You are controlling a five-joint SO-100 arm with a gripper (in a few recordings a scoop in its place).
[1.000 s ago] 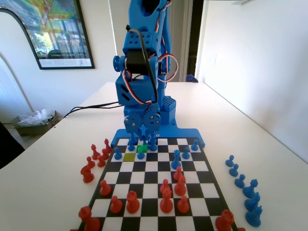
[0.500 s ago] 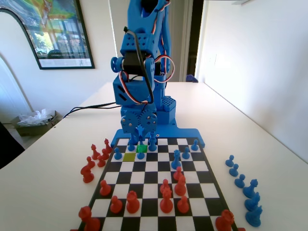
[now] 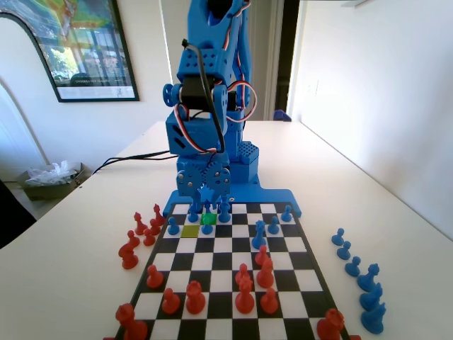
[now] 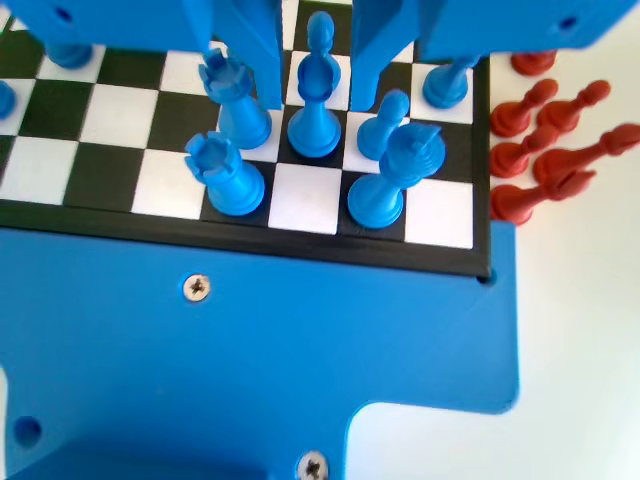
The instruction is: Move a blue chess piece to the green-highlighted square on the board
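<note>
Room: white walls, a framed poster [image 3: 74, 46] at upper left in the fixed view, a doorway behind the arm.
Table: white table [image 3: 85, 234] carries the board [image 3: 226, 280], chequered black and white, its black frame meeting the arm's blue base at the far end.
Hand: the hand [image 4: 315, 45] hangs low over the board's far rows; in the wrist view its two jaws stand apart, one on each side of a tall slim blue piece [image 4: 316, 100], with gaps showing, so it is open only a little and seems to grip nothing.
Green square: the green square [image 3: 208, 219] lies in the board's second row from the arm, left of centre in the fixed view, right under the hand [image 3: 206, 195].
Yellow square: a yellow square [image 3: 190, 230] sits one row nearer the camera than the green square and one column to its left.
Pawn: a blue pawn [image 3: 207, 227] stands at the green square's near edge, just right of the yellow square; whether it rests on the green itself I cannot tell.
Other blue pieces: more stand along the board's far rows, and a row of captured ones [image 3: 357, 280] lies on the table right of the board.
Red pieces: several stand on the board's near half [image 3: 244, 294]; a cluster [image 3: 138, 237] lies on the table left of the board.
</note>
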